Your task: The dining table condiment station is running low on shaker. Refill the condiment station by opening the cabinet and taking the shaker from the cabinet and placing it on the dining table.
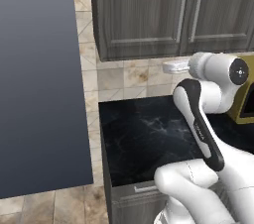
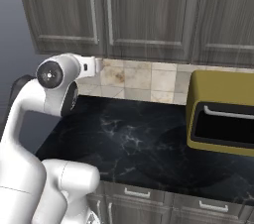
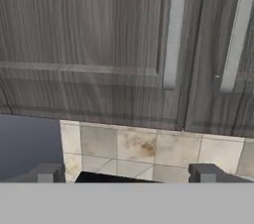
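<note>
While your arm is reaching over the black counter (image 1: 144, 139), the gripper (image 3: 126, 173) is hanging released, fingertips (image 3: 47, 172) wide apart, below the cabinet (image 3: 89, 39). You are facing its two shut doors and silver handles (image 3: 171, 29), above tiled wall (image 3: 144, 148). A yellow appliance (image 2: 223, 114) is sitting on the counter's right.

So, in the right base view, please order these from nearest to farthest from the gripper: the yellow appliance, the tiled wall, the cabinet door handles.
1. Tiled wall: directly ahead of the gripper, under the cabinet.
2. Cabinet door handles: above it, on the closed cabinet doors.
3. Yellow appliance: far to the right on the black counter.
</note>
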